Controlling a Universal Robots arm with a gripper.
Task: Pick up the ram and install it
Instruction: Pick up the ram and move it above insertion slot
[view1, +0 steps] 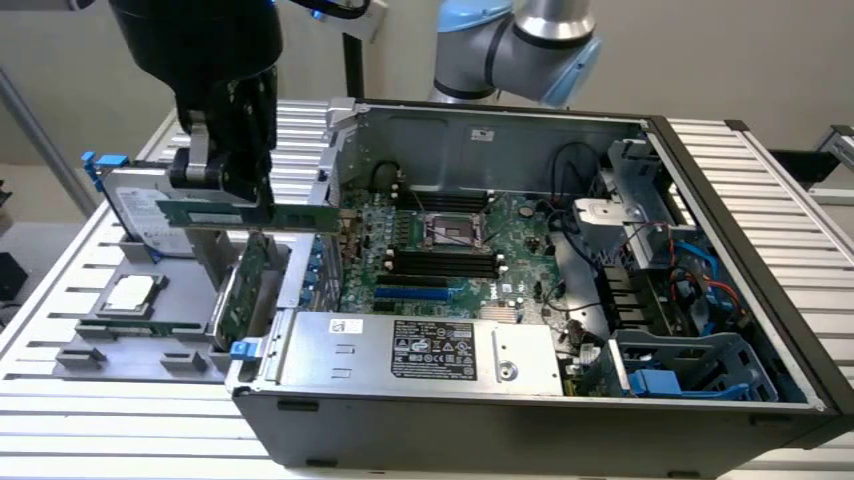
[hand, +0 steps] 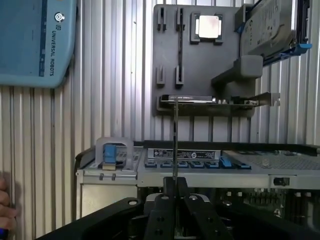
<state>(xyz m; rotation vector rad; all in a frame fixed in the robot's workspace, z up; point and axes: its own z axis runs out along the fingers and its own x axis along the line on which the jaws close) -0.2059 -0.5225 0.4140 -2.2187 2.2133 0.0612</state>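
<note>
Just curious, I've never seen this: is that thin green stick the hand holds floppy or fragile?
Probably stiff: the ram juts out sideways from the hand without sagging. Likely light for its length, since it looks blade-thin edge-on in the wrist view. Possibly fragile, being such a thin board, so a hard knock might crack it.

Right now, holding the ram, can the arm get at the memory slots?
Likely yes. The case lies open, and the black slots sit bare, no cable seen across them. The end effector grips the ram outside the case's wall, on the exterior view's left.
</note>
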